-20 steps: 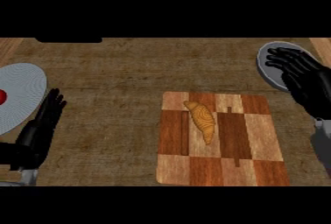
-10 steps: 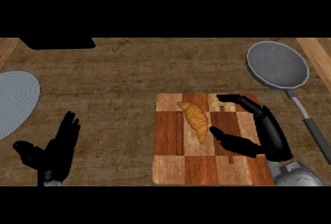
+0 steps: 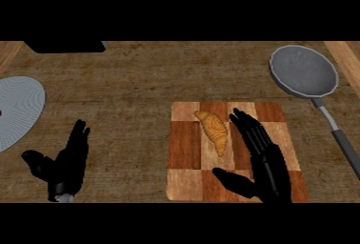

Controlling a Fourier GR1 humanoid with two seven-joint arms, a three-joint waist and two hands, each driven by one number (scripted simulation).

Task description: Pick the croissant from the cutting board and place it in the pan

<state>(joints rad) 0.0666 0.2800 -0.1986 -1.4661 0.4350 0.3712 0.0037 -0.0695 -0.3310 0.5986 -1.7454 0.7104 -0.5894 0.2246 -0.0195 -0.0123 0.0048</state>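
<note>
Item: croissant (image 3: 212,132). Golden-brown and long, it lies lengthwise on the upper left part of the cutting board, its narrow end towards the view's lower edge. No hand carries it.

Item: cutting board (image 3: 184,143). A rectangle of light and dark wooden blocks, flat on the table, right of centre.

Item: pan (image 3: 304,71). Grey and round, at the upper right of the table, well apart from the croissant. Its dark handle runs down along the right edge of the view, just beside the cutting board. Nothing shows inside the pan.

Item: right hand (image 3: 271,171). Black, it lies over the cutting board's right half. Its fingers are released and straight, pointing up the view and lying just to the right of the croissant. The thumb is spread out to the left below the croissant, and the croissant sits just left of the gap between thumb and fingers. Whether any finger touches the croissant cannot be told.

Item: left hand (image 3: 67,167). Black, at the lower left over the bare table, well apart from the cutting board. Its fingers are released and straight, its thumb is spread to the left, and it grasps nothing.

Item: plate (image 3: 17,112). Pale grey and round, cut off by the left edge of the view.

Item: table (image 3: 141,86). A brown, coarse-grained top that carries all of the above.
</note>
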